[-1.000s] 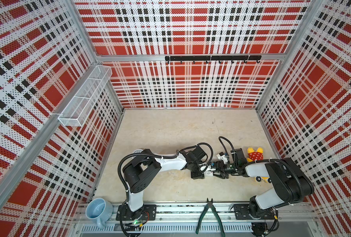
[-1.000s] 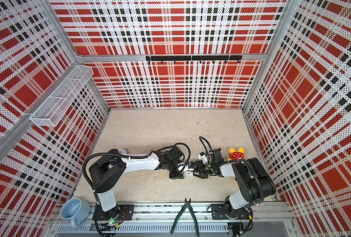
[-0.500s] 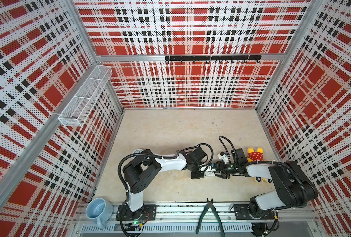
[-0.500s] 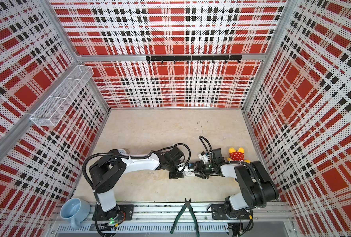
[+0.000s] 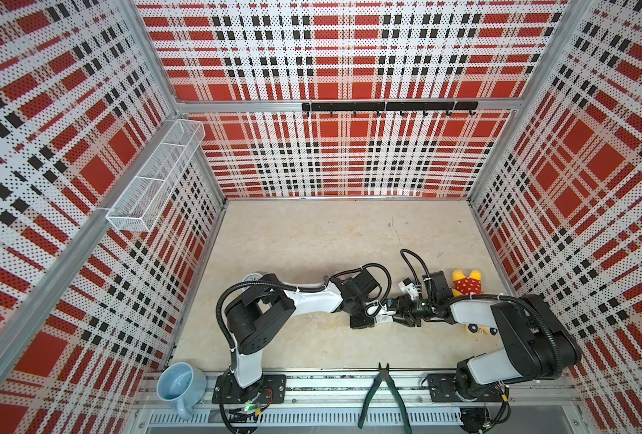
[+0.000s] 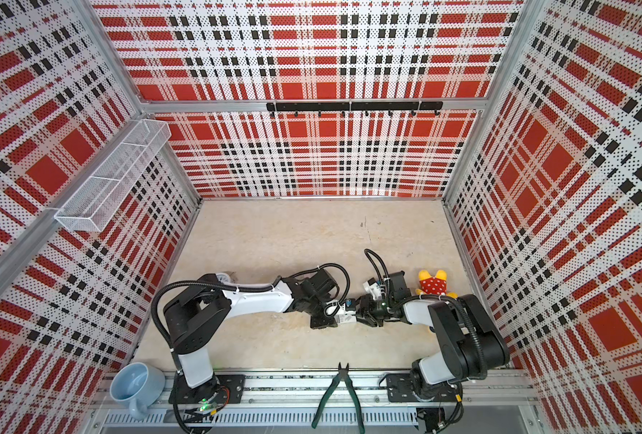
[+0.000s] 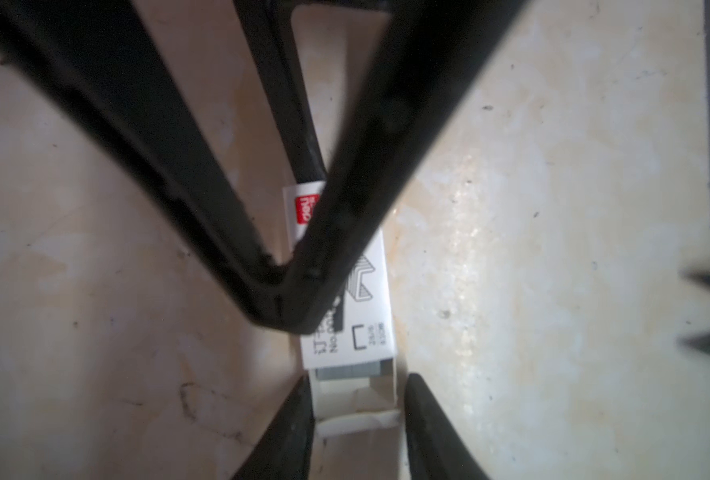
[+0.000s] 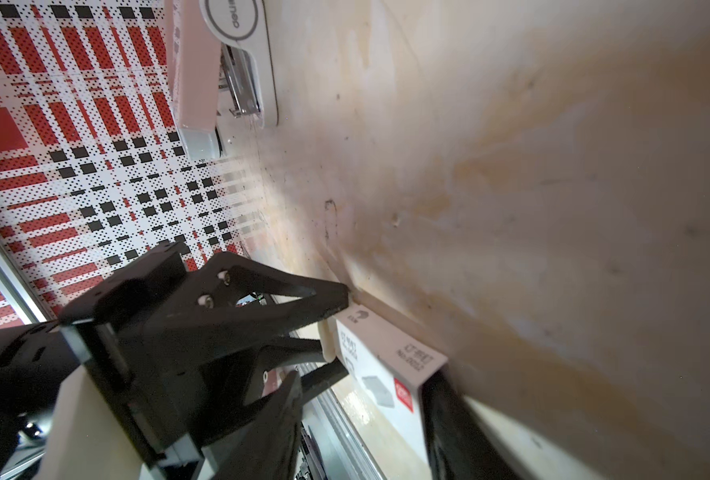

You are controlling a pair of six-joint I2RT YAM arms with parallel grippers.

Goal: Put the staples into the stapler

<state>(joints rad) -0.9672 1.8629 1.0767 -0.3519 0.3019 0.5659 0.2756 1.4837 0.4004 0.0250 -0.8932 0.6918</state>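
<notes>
Top views both show the arms meeting near the front of the surface [image 5: 311, 240], with the white sleeve [image 5: 382, 318] lying between the left fingers [image 5: 358, 323] and the right fingers [image 5: 400, 321]. The stapler [image 5: 253, 277] sits well apart, near the left wall, mostly hidden behind the left arm. A plush toy [image 5: 466, 282] lies beside the right arm. Cutters [image 5: 383, 394] and a cup [image 5: 180, 383] rest at the front rail.

Left wrist view: the right fingers [image 7: 345, 208] are part open at the sleeve [image 7: 380, 266], near its red mark. A tray [image 7: 345, 399] sticks partly out of the sleeve's other end. The grey staples [image 7: 347, 370] show in the tray, just past the sleeve's edge. The left fingers [image 7: 291, 436] stand apart on either side of the tray's end: one touches its side, the other is just beside it.

Right wrist view: the left fingers [image 8: 324, 295] straddle the far end of the sleeve [image 8: 386, 361], which lies on the surface. One of the right fingers [image 8: 448, 415] runs along the sleeve's near end. The stapler [image 8: 220, 83] lies beyond, by the plaid wall, with its metal channel showing between the pink top and the white base.
</notes>
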